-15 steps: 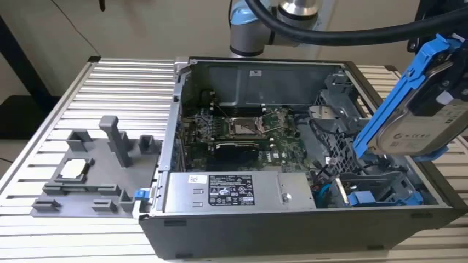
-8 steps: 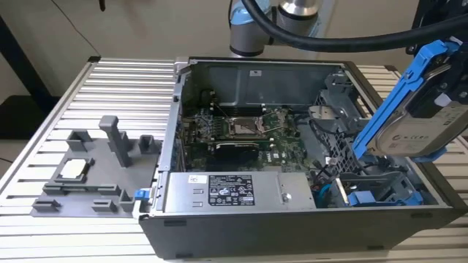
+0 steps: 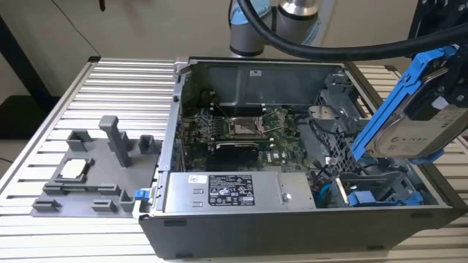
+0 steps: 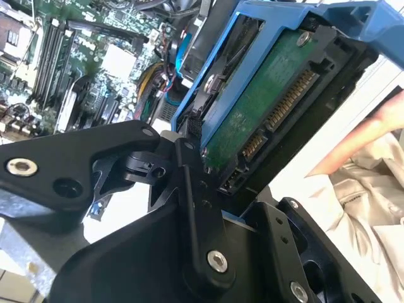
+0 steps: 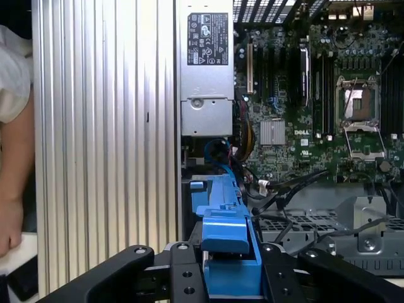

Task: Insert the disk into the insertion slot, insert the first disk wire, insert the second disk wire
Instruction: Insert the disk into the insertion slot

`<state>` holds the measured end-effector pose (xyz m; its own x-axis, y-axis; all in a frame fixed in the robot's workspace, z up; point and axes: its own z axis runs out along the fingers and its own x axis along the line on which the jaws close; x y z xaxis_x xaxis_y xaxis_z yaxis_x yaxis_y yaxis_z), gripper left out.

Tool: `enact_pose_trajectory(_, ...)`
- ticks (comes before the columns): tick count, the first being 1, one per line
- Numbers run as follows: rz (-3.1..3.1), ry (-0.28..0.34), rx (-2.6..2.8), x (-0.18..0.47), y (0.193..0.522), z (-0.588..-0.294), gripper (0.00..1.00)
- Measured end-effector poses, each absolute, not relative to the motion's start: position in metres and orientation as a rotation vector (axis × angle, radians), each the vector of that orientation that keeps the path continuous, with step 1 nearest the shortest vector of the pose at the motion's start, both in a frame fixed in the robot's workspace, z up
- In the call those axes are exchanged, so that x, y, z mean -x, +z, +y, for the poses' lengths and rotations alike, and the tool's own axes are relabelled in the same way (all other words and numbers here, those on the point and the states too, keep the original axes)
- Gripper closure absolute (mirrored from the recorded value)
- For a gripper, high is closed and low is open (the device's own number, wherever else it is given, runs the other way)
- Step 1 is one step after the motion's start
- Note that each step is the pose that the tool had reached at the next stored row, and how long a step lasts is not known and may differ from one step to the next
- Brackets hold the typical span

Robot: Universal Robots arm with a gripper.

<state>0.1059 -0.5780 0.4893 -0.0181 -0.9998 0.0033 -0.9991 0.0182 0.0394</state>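
one ribbed metal bench point(image 3: 109, 87) is carrying everything. toward its edge on the exterior view's left, one grey fixture point(image 3: 95, 170) with several upright posts is lying flat. in the middle of the bench one open computer case point(image 3: 292, 233) is lying on its side, showing one green circuit board point(image 3: 241, 129) and, along its near wall, one silver power supply point(image 3: 234, 192). in the case's corner toward the exterior view's right, one insertion slot point(image 3: 380, 179), a grey sheet-metal bay, is sitting with the disk not yet in it. above that corner one disk point(image 3: 417, 129) is hanging tilted in the air, apart from the slot. it is a silver-grey drive in a blue frame point(image 3: 391, 104), its underside showing a green board and a row of gold contacts in the second wrist view. the one hand point(image 5: 227, 255) is clamping the disk by that blue frame, with black fingers point(image 5: 184, 271) pressing on either side. one person's arm point(image 5: 12, 189) is showing just off the bench's edge in the first wrist view.
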Motion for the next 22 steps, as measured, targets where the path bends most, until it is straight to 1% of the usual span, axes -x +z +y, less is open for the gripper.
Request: enact_pose_trajectory(22,-2.22,-0.04,-2.18,-0.106,0.462,-0.578,0.67)
